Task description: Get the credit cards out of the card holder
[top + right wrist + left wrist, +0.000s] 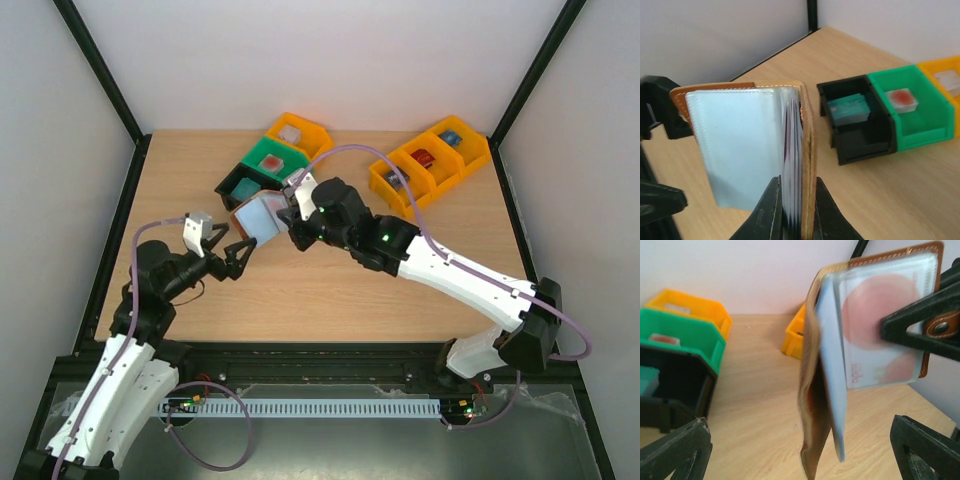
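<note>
My right gripper point(795, 212) is shut on the card holder point(807, 145), a brown leather bifold held upright and open above the table. Its pale blue-grey leaf point(735, 145) fans out to the left. In the left wrist view a clear sleeve shows a reddish credit card point(872, 315), and one right finger point(920, 327) presses by the snap tab point(940, 327). My left gripper point(800, 455) is open, its fingers point(675, 450) wide on either side of the holder's lower corner point(817, 450) without touching it. From above, the left gripper point(240, 256) sits just left of the card holder point(258, 215).
A row of black point(240, 185), green point(272, 158) and yellow point(298, 133) bins stands behind the holder, each with a small item inside. A yellow three-part bin point(430, 165) sits at the back right. Black frame posts and white walls edge the table point(300, 300).
</note>
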You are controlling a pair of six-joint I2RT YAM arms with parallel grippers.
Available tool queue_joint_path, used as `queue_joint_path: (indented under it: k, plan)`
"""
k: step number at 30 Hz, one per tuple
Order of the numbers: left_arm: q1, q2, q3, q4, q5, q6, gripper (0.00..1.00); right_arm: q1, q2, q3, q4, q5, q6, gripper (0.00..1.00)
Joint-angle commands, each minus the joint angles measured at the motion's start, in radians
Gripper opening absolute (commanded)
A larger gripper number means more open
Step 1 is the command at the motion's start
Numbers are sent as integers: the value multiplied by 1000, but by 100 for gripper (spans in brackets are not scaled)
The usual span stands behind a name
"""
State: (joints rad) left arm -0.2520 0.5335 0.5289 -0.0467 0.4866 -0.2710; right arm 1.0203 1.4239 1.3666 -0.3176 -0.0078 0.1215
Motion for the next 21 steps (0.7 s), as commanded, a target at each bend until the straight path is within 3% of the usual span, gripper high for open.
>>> queue_joint_path:
  k: [1,4,10,14,21]
  plan:
    - [4,2,-70,70,65,-105,98,-94,-60,-40,-14,-328,83,2]
    - [4,2,-143,114,90,-184,99,-165,-73,-113,10,-508,136,2]
    - [-25,78,-260,238,97,-433,99,-326,-28,-332,53,-681,325,2]
    - [-72,193,-312,265,41,-548,99,-356,72,-429,221,-896,465,2]
    - [-87,336,-368,199,-100,-632,96,-380,230,-497,285,-1006,502,1]
